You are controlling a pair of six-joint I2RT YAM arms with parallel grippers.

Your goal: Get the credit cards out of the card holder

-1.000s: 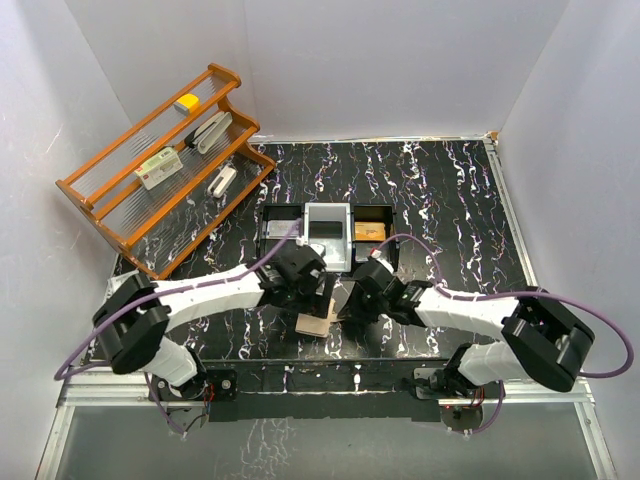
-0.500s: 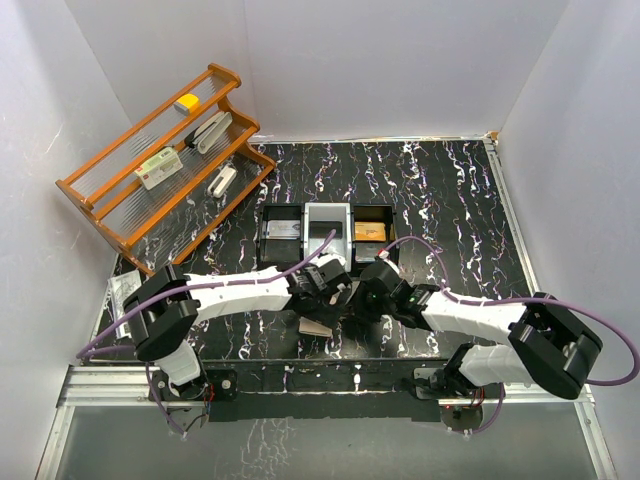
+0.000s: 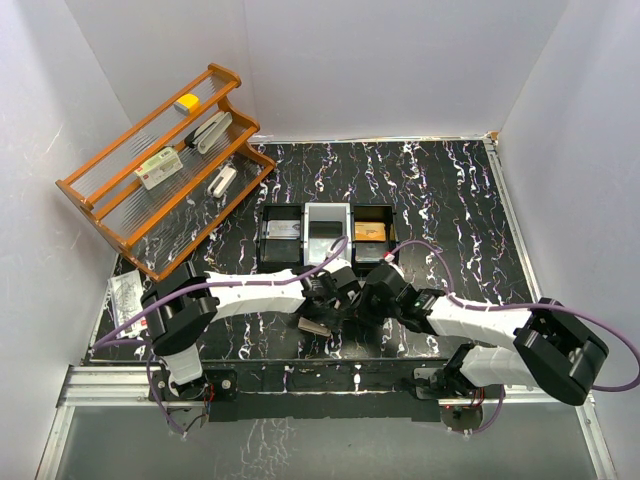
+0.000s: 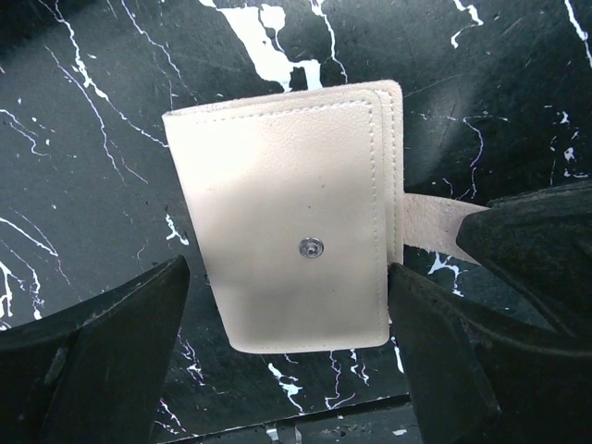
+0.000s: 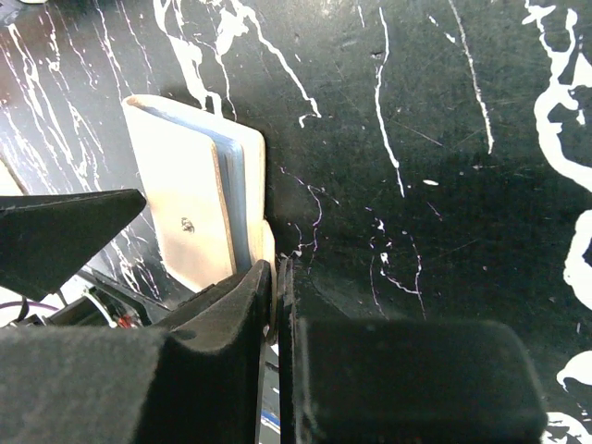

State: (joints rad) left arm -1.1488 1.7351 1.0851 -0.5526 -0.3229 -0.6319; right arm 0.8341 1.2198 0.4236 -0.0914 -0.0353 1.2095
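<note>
right gripper: clamped on tab, steadying holder | left gripper: spread wide astride holder, ready to grasp | cards: inside

- Left arm: extends low from its base at the near left, forearm angled inward toward the table's centre.
- Left gripper: pointed down at a tilt, jaws spread wide. One finger stands on either side of the card holder, just beside its edges and not gripping it.
- Right arm: extends low from its base at the near right, forearm directed inward to the left.
- Right gripper: fingers pressed together, pinching the snap tab of the card holder.
- Both grippers sit close together, nearly touching, at centre.
</note>
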